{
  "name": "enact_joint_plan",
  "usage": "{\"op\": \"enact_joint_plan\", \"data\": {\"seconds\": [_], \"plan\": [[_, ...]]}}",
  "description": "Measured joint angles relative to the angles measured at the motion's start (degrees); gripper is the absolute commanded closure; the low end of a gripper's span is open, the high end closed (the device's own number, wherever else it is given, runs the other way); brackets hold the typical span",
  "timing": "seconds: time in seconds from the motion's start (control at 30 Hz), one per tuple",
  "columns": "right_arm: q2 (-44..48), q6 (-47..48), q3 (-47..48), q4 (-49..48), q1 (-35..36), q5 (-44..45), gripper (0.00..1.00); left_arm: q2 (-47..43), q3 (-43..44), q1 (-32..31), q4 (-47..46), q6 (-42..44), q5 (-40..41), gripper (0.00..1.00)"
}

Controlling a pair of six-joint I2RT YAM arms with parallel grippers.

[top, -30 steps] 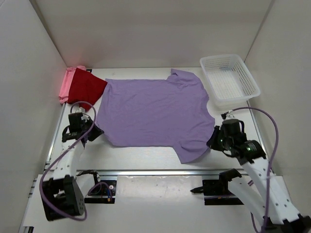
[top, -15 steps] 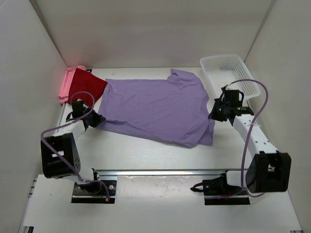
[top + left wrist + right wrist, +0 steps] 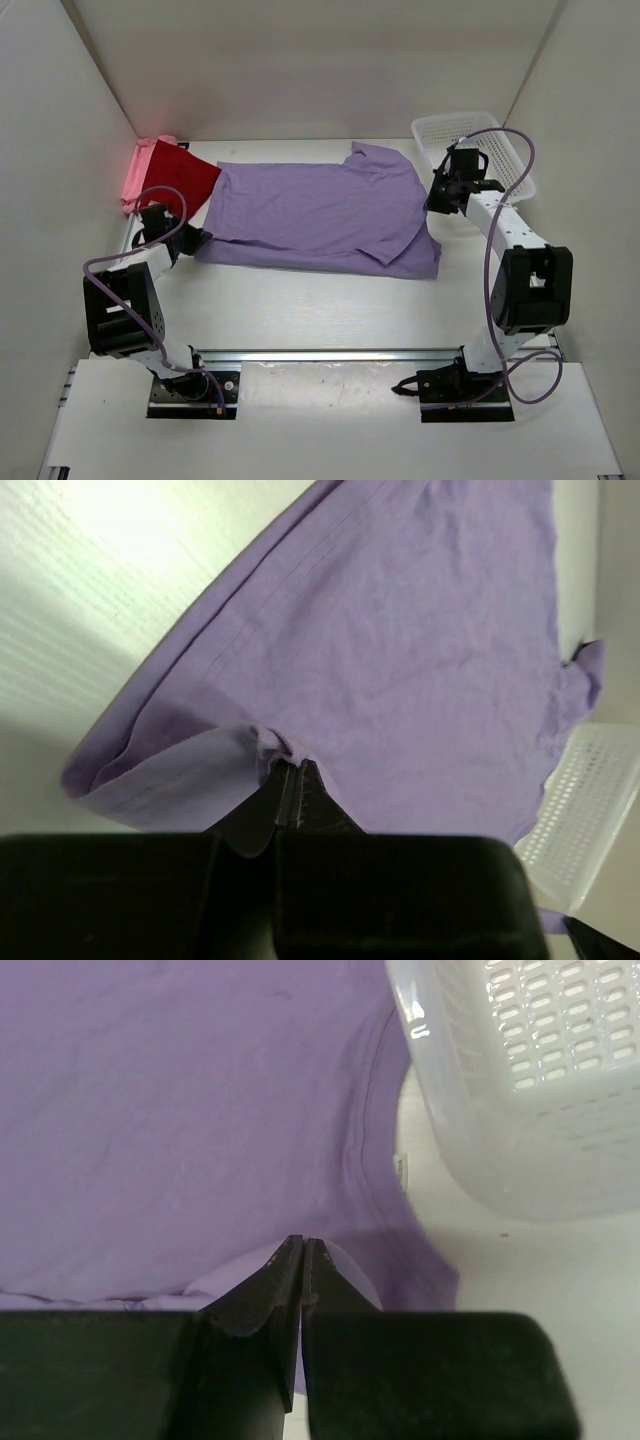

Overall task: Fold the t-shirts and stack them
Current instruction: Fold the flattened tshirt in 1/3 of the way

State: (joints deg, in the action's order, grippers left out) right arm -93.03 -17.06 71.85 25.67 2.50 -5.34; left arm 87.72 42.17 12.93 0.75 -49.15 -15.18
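— Step in hand?
— Seemingly folding lavender shirt (image 3: 310,205), spread across worktop (image 3: 300,310), near half doubled over. Gripping its fabric with left jaws and right jaws, both fully closed.
— Next?
— Likely laying hem flat, then letting go.

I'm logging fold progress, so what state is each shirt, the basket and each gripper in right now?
lavender shirt: being folded over, flap still held up, pinched at both ends.
dark red shirt: folded, on the pink shirt.
pink shirt: folded, bottom of that pile.
basket: upright.
left gripper: shut on the lavender shirt.
right gripper: shut on the lavender shirt.
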Motion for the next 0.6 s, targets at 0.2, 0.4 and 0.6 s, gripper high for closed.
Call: {"op": "enact_joint_plan", "data": {"seconds": [0.2, 0.4, 0.6], "plan": [[-4.61, 0.33, 2.05, -0.74, -1.64, 0.37, 1.0, -0.02, -0.52, 0.92, -4.07, -2.34, -0.68, 1.0], [-7.98, 0.37, 5.25, -2.47, -1.95, 0.35, 1.0, 1.18, -0.52, 1.18, -6.21, -3.23, -1.07, 1.0], [-13.05, 0.39, 7.65, -4.35, -1.77, 0.39, 1.0, 5.22, -0.42, 2.4, -6.05, -3.52, -1.2, 0.94]]}}
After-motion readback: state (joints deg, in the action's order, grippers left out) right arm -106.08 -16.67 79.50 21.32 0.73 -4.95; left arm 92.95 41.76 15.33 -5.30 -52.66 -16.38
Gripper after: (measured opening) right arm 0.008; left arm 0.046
